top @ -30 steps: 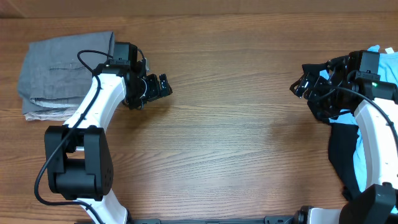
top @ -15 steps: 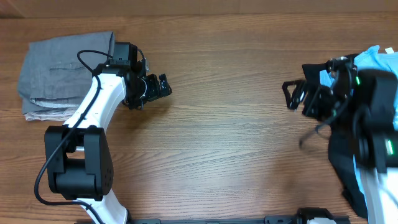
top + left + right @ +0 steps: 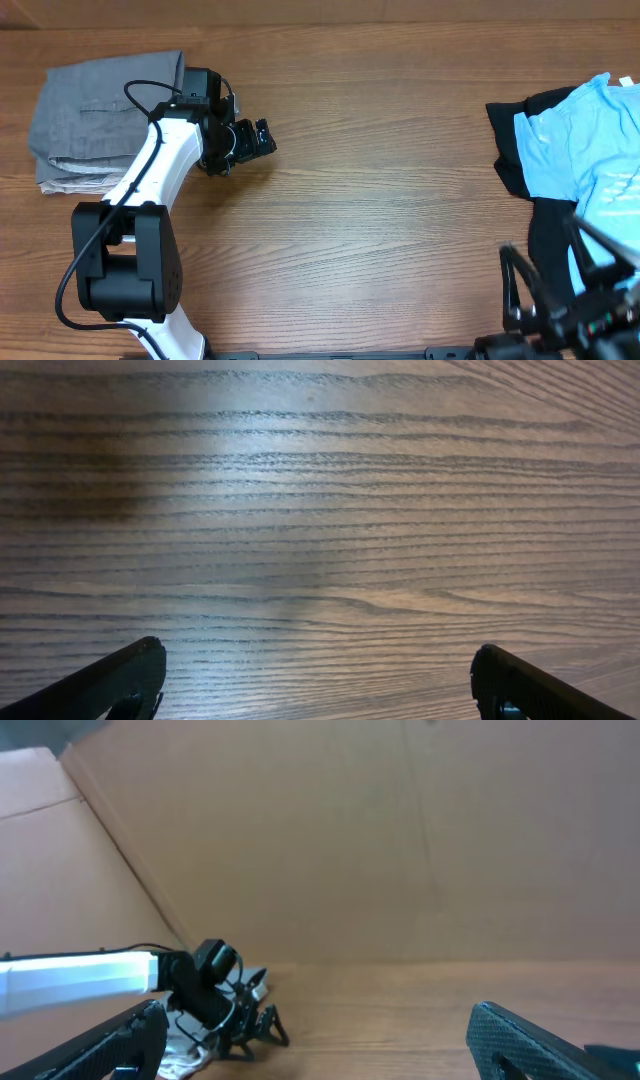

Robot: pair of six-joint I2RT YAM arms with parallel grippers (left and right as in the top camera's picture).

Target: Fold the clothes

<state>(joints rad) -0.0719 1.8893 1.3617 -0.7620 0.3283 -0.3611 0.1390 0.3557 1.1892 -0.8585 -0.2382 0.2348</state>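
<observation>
At table's far-left corner, grey shorts lie folded, just beside the left arm's wrist. Left gripper is spread wide over bare table, holding nothing. Right edge: light-blue T-shirt lies rumpled atop black garment. Right gripper — fingers parted, empty — faces across toward the left arm.

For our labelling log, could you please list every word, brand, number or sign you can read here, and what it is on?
No text can be read in any view.
T-shirt: faint pale print, too blurred to read.
Shorts: no text visible.
Black garment: no text visible.
Table: bare wood grain, no label.
</observation>
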